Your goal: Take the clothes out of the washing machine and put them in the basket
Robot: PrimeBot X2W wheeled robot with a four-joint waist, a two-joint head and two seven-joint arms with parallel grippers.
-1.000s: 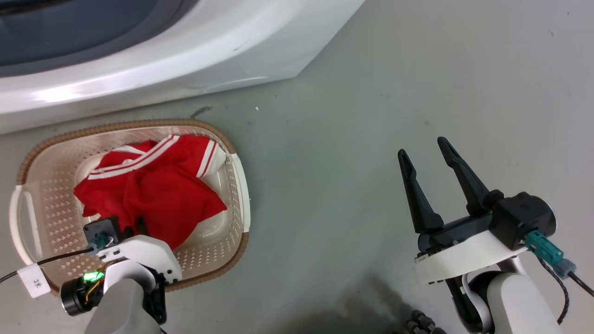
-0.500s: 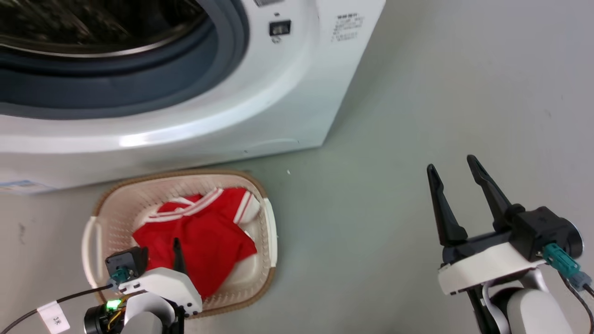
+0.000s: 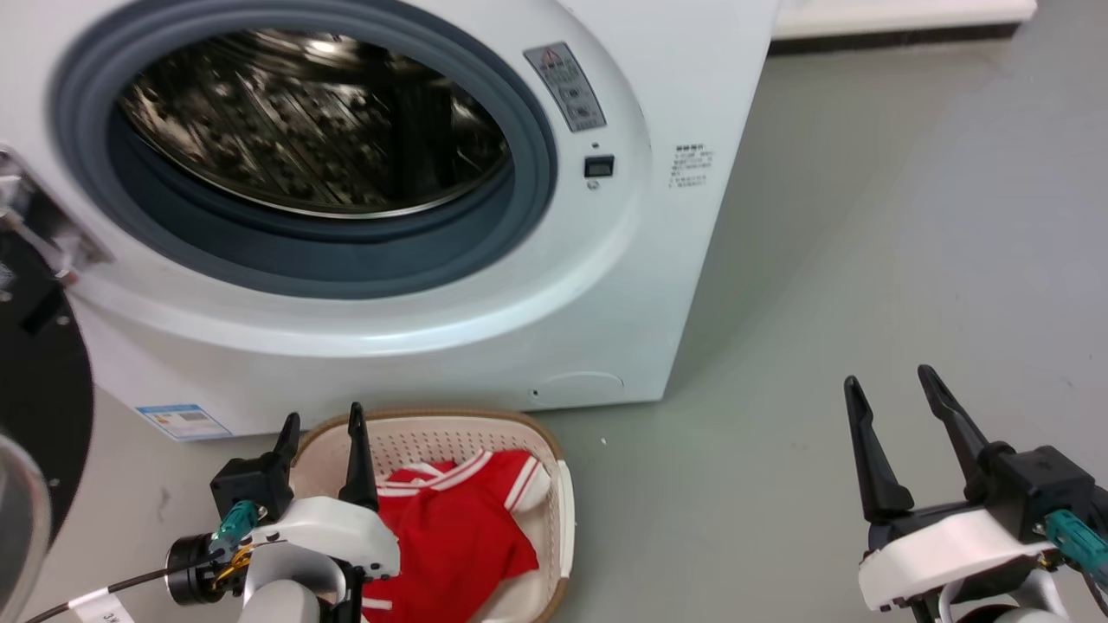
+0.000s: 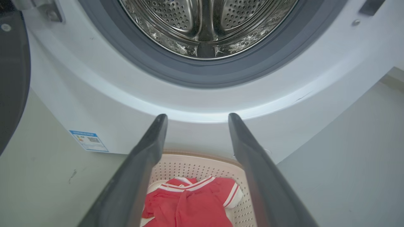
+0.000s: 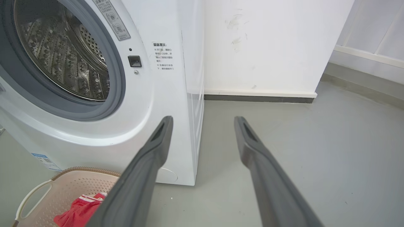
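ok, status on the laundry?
Both open: left gripper near basket, right gripper over floor. Red clothes in basket. Open washer ahead, nothing in the way.

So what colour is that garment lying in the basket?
The garment in the basket is bright red with white striped trim, clearest in the head view.
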